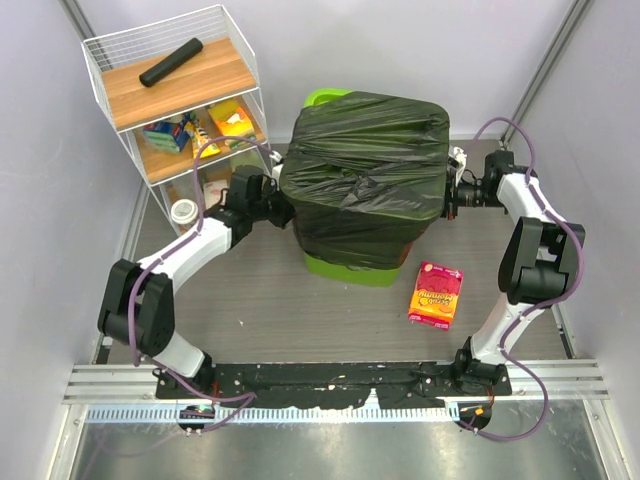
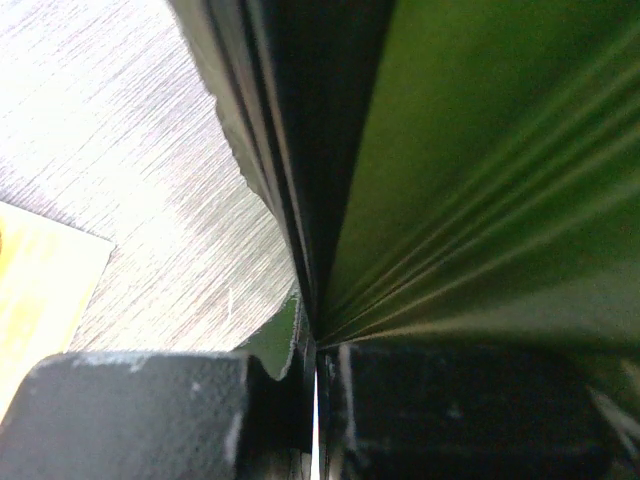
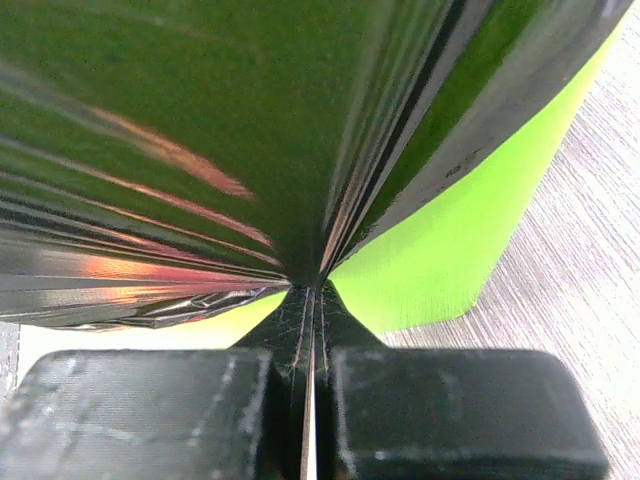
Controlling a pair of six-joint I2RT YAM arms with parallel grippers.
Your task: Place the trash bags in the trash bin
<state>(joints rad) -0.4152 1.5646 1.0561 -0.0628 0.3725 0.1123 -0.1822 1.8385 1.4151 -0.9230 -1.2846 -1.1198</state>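
Observation:
A glossy black trash bag is stretched over the top of the lime-green trash bin in the middle of the table, covering its mouth and most of its sides. My left gripper is shut on the bag's left edge; the film fans out taut from its closed jaws. On the bag's right edge my right gripper is shut too, with the film pulled tight and the green bin wall just behind it.
A white wire shelf stands at the back left, with a rolled black cylinder on its top board and small items on the lower shelves. A pink snack packet lies on the table right of the bin.

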